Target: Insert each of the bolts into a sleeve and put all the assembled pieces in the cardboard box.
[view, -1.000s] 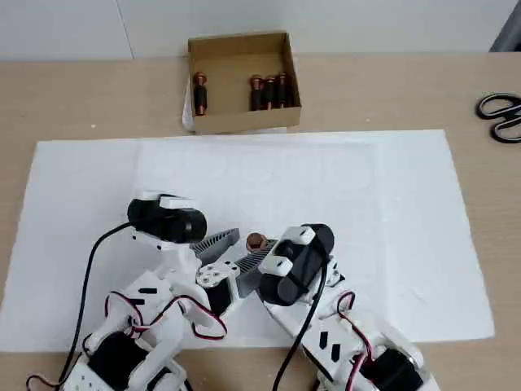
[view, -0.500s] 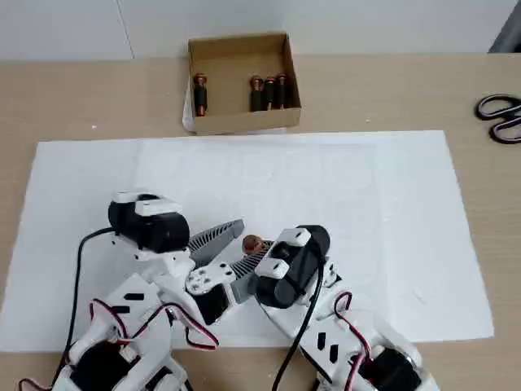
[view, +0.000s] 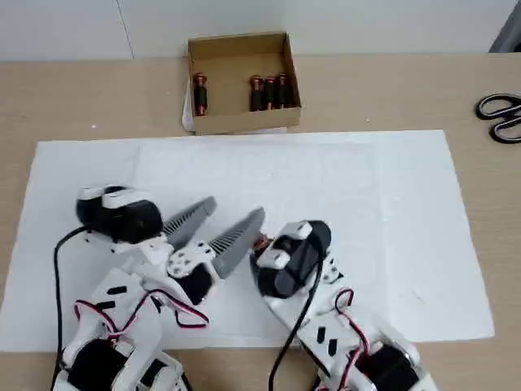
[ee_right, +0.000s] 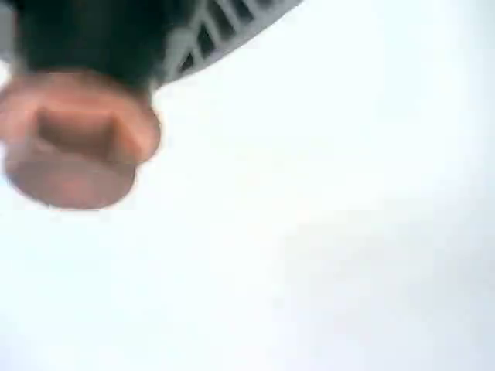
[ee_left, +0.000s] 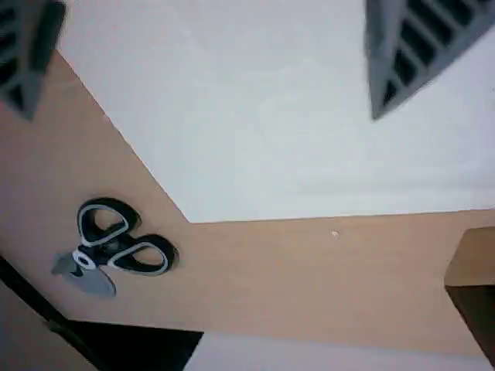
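A bolt with a copper head (ee_right: pixel 77 139) sits in a black sleeve (ee_right: pixel 85 35), and my right gripper (view: pixel 259 243) is shut on this piece low over the white sheet; its grey finger (ee_right: pixel 224 27) shows beside the sleeve. In the high view the copper head (view: pixel 260 241) peeks out at the gripper's tip. My left gripper (view: pixel 238 205) stands wide open just left of it, holding nothing, with its fingers (ee_left: pixel 414 54) far apart. The cardboard box (view: pixel 240 120) at the table's far side holds several assembled pieces (view: pixel 269 91).
A white sheet (view: pixel 366 212) covers the middle of the wooden table (view: pixel 391 90). Black-handled scissors (view: pixel 501 116) lie at the far right edge, and the same scissors (ee_left: pixel 116 249) appear in the left wrist view. A corner of the box (ee_left: pixel 473 270) shows there too.
My left gripper has opened wide and drawn back to the left, away from the bolt. The right gripper has kept hold of the piece and stayed almost still.
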`<action>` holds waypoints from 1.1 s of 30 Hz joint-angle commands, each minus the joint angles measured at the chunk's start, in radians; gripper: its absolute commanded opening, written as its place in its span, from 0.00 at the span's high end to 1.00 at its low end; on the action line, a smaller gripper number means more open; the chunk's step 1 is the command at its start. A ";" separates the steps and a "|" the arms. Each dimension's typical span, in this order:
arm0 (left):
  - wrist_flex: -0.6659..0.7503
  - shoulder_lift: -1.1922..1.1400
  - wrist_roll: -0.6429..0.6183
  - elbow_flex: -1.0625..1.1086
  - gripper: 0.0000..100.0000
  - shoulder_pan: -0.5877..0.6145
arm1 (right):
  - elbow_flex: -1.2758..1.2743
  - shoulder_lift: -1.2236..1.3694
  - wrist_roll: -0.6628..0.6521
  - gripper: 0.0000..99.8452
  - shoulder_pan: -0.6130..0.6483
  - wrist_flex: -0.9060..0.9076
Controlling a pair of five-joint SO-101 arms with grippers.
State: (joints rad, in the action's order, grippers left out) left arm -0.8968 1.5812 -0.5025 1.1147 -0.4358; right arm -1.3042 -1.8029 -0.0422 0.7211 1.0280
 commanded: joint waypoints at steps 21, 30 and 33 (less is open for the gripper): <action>0.046 -1.112 0.055 -0.789 0.74 0.238 | 0.359 0.843 0.017 1.00 -0.352 -0.371; -0.137 -1.570 0.098 -1.173 0.74 0.324 | 0.822 1.414 0.015 1.00 -0.440 -0.329; -0.203 -1.703 0.098 -1.294 0.74 0.368 | 0.977 1.550 0.020 1.00 -0.440 -0.283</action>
State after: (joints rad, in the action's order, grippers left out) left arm -1.0457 -0.0315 -0.4120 -0.0376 -0.0997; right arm -0.5155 -0.3514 -0.0299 0.2900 0.7242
